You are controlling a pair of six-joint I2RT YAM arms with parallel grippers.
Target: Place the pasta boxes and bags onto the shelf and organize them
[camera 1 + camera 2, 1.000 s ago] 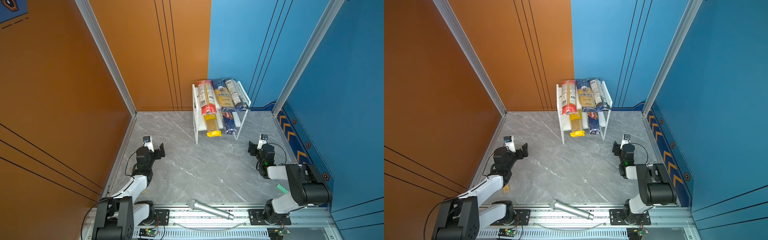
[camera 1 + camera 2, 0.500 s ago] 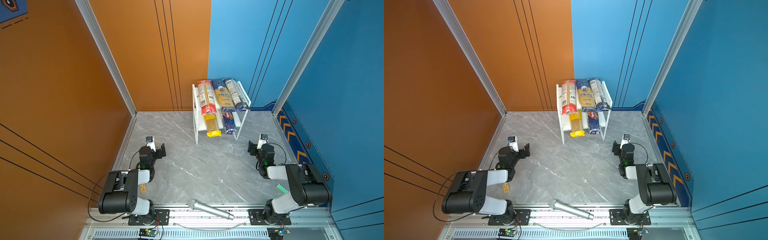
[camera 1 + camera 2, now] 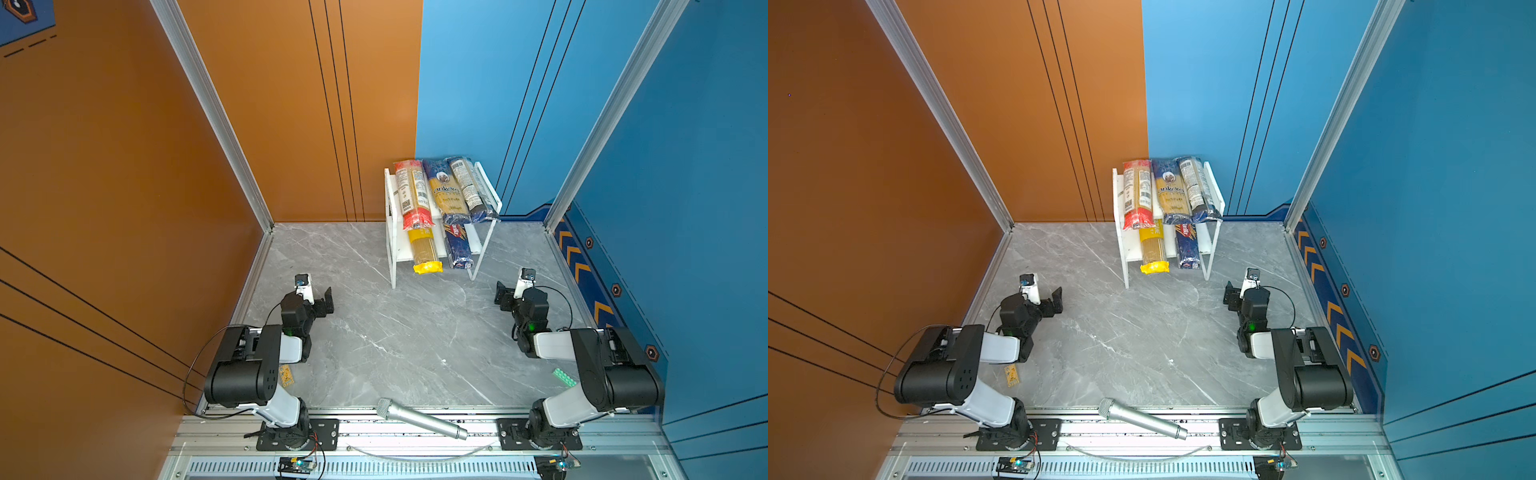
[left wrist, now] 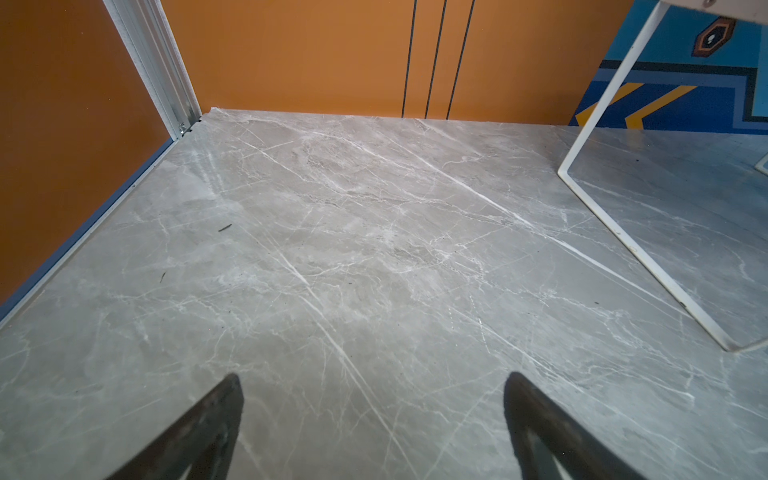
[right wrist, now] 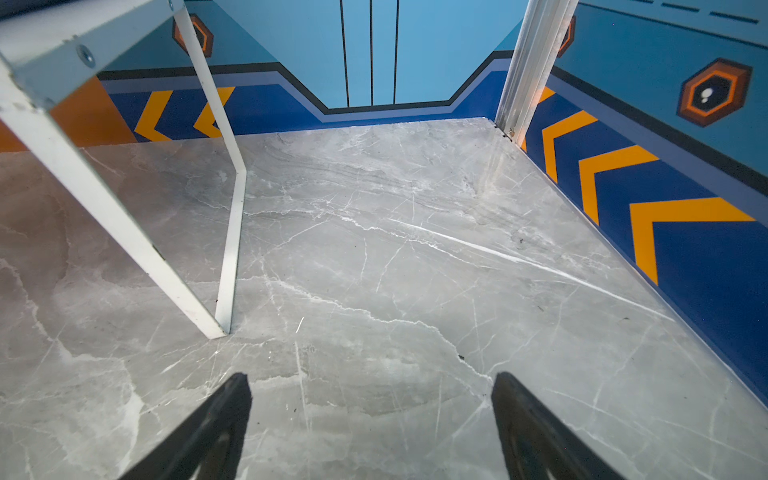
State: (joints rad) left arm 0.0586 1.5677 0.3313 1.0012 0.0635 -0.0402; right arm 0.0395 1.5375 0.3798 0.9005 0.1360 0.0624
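**A:** In both top views, what can you read on the shelf (image 3: pixel 390 232)?

**B:** The upper board holds three packs side by side. The red-ended clear bag (image 3: pixel 411 195) shows spaghetti and a white label with barcodes, but the print is too small to read. The ankara bag (image 3: pixel 446 191) carries that word above yellow pasta. The dark navy bag (image 3: pixel 471 189) has a white label I can't read.

**A:** And the lower board?

**B:** A yellow bag (image 3: pixel 424 249) of spaghetti and a blue Barilla pack (image 3: pixel 457 245) with its red logo lying sideways. Both poke out past the front edge.

**A:** Where are the grippers?

**B:** The left gripper (image 3: pixel 322 301) and right gripper (image 3: pixel 505 295) sit low over the grey marble table (image 3: pixel 395 340), apart from the shelf and carrying nothing. A silver microphone (image 3: pixel 419 419) lies on the front rail.

**A:** What about the left wrist view?

**B:** The left gripper (image 4: pixel 374 378) has its black fingers spread wide with only bare marble between them. Of the shelf (image 4: pixel 598 212), a thin white leg and a bit of board edge show, at the right.

**A:** And the right wrist view?

**B:** The right gripper (image 5: pixel 370 376) also has its fingers wide with nothing between them. The shelf (image 5: pixel 104 199) shows a leg and a board corner with a screw, close by
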